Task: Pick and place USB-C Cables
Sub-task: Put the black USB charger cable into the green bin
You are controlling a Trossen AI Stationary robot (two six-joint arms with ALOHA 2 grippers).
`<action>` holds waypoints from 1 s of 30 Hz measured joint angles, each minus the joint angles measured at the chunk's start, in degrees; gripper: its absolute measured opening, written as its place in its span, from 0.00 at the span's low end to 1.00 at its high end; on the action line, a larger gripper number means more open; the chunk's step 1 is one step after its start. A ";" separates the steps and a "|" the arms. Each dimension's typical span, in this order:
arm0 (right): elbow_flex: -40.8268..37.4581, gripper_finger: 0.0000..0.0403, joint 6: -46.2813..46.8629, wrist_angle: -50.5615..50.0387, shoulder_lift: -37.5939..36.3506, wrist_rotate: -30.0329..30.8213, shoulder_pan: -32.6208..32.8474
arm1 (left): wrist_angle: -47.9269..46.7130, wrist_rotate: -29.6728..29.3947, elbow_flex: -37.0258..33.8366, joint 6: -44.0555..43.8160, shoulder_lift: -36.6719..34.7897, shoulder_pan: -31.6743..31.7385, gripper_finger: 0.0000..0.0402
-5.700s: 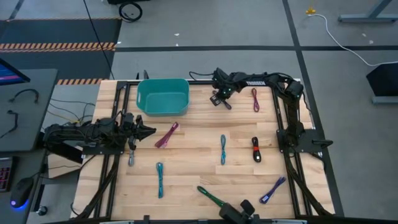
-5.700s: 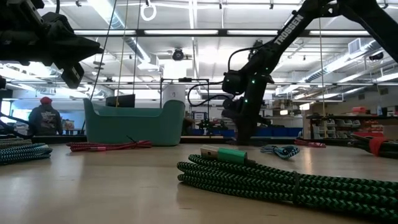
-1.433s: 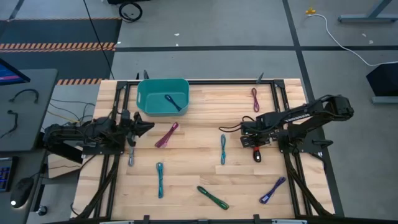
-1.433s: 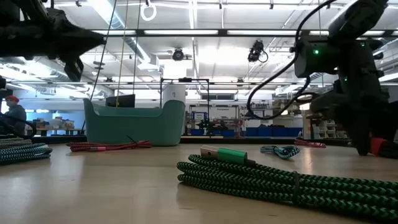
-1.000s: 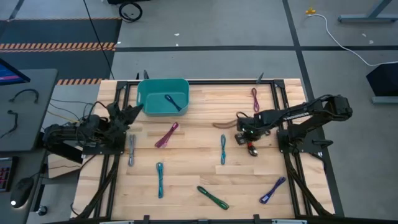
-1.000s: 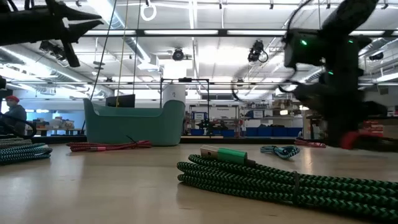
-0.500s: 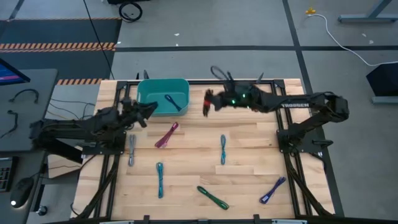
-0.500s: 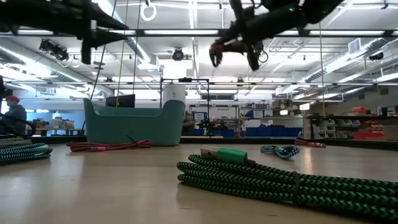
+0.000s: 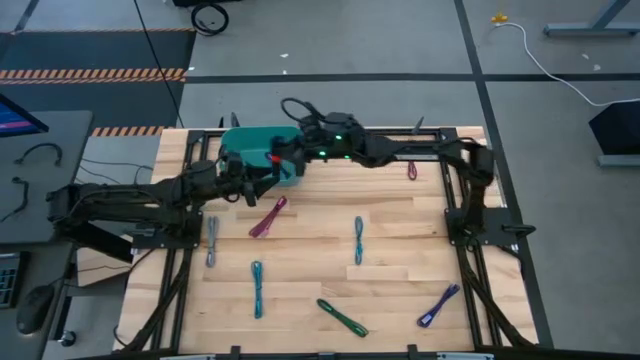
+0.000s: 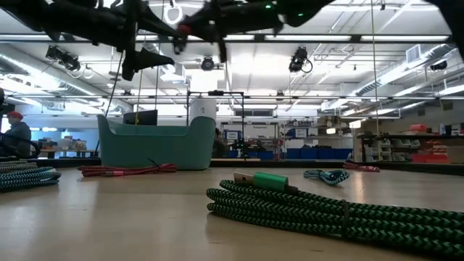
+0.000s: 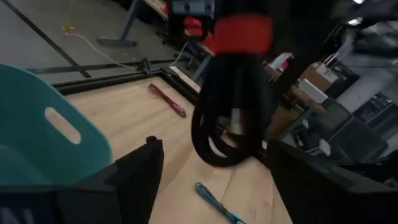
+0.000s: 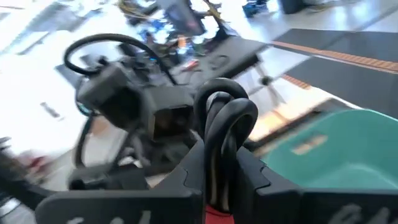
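Observation:
My right gripper point(image 9: 280, 158) reaches across to the teal bin point(image 9: 250, 148) at the far left and is shut on a red-black USB-C cable point(image 11: 229, 124). My left gripper point(image 9: 256, 180) hovers open just near of the bin, its fingers point(image 11: 140, 180) spread wide and pointing at the hanging cable without touching it. Flat on the table lie a magenta cable point(image 9: 268, 217), a grey one point(image 9: 211, 240), two teal-blue ones point(image 9: 257, 288) point(image 9: 358, 240), a green one point(image 9: 341, 317) and a purple one point(image 9: 438, 305). The bin's inside is partly hidden by the arms. My right gripper pinches the folded red-black bundle between its two fingers point(image 12: 186, 177), close to the red band around it. The bundle lies along the fingers and its black loop end point(image 12: 225, 109) sticks out past the fingertips. It hangs clear in the air by the bin's rim.
Another magenta cable point(image 9: 411, 168) lies at the far right, partly under the right arm. Black frame rails point(image 9: 452, 215) run along the table's sides. Open wood shows in the middle between the cables. A person point(image 10: 14, 134) stands in the room beyond.
My right gripper has carried the red-black cable up from the table's right middle and swung it toward the far left, over to the bin. My left gripper has moved toward the bin and the hanging cable, and has opened.

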 joint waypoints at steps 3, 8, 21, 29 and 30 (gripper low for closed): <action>5.20 0.10 -0.09 -0.35 3.56 -5.09 0.12 | 0.17 0.03 0.51 3.66 0.42 0.02 0.73; 8.60 0.10 0.76 -0.22 6.01 -6.86 0.48 | 1.69 0.18 0.61 5.97 0.38 0.00 0.64; 8.81 0.22 0.43 -5.42 5.81 -11.02 -1.12 | 0.88 0.87 0.57 9.57 0.35 0.01 0.20; 8.76 0.42 0.02 -18.51 0.20 -20.44 -7.55 | -3.35 -1.30 0.57 8.52 0.31 0.21 0.14; 8.76 0.43 -1.02 -21.87 -0.62 -20.56 -8.23 | -4.38 -1.69 0.57 7.61 0.31 0.68 0.14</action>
